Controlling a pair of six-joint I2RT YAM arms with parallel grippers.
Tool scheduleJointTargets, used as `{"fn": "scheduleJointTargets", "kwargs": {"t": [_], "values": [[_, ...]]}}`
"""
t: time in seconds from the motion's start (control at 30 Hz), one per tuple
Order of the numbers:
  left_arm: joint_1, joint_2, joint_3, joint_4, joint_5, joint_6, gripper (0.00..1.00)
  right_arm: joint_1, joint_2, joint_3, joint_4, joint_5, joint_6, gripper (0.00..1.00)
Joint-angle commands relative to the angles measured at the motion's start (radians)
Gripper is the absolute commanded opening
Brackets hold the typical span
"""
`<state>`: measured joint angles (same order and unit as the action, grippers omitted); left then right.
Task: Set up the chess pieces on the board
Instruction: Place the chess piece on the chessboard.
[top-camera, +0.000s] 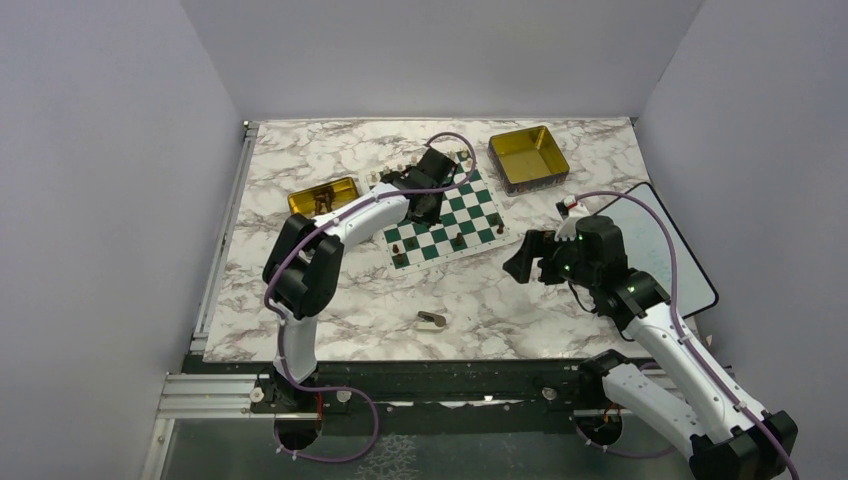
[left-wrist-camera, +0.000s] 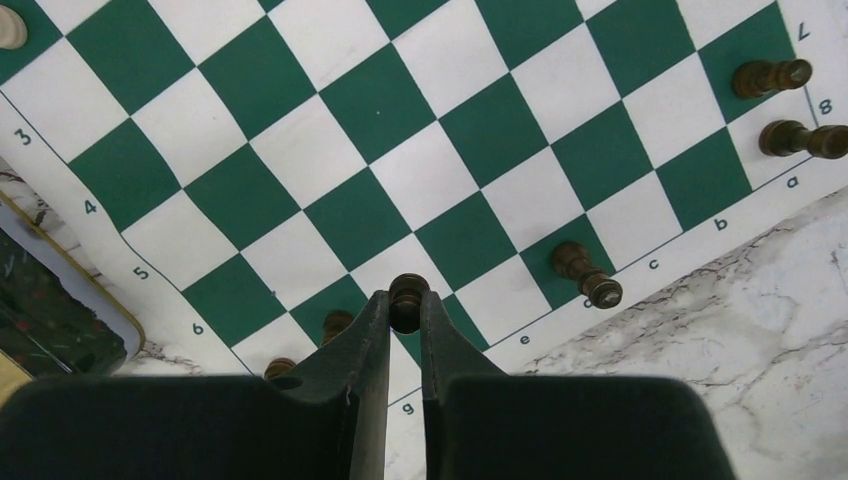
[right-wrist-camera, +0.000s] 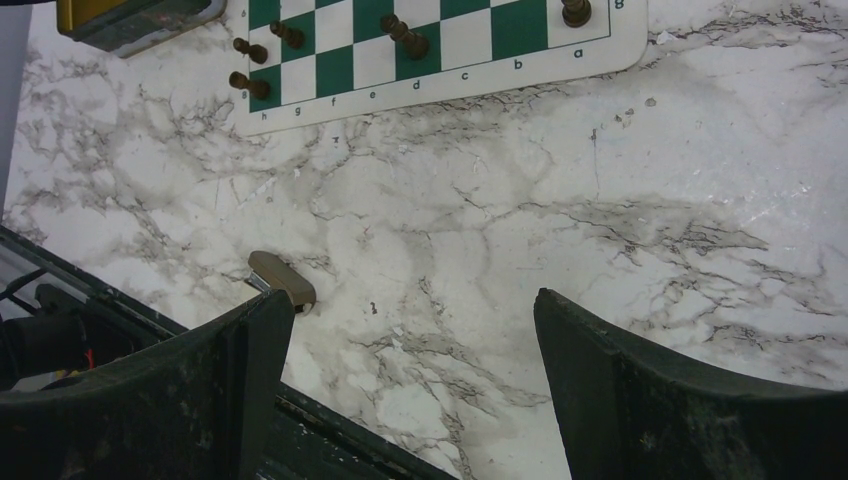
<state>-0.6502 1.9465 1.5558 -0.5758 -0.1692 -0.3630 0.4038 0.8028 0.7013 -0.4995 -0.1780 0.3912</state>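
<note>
Dark brown chess piece (left-wrist-camera: 408, 292) sits pinched in left end effector (left-wrist-camera: 405, 302) over green-and-white checked board (left-wrist-camera: 400, 150). Right end effector (right-wrist-camera: 408, 298) gapes wide.

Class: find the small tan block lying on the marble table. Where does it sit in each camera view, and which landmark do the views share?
Top external: tan block low centre, on the marble table, below the board.
Left wrist: not in view.
Right wrist: left of centre, below the board's lettered edge.
Shared landmark: the board, seen in all three.
</note>
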Motion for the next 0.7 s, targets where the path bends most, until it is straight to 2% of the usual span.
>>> {"fn": "scheduleJointTargets", "kwargs": {"t": [0.0,0.67], "values": [[0.001,0.015,-0.035,0.035,-0.024,-0.019,0.13,-0.004,-0.011,0.007,-0.013,0.009,-0.009,0.96],[0.001,0.034,-0.109,0.084,-0.004,-0.019,0.12,-0.005,0.004,0.017,-0.009,0.003,-0.013,0.96]]}}
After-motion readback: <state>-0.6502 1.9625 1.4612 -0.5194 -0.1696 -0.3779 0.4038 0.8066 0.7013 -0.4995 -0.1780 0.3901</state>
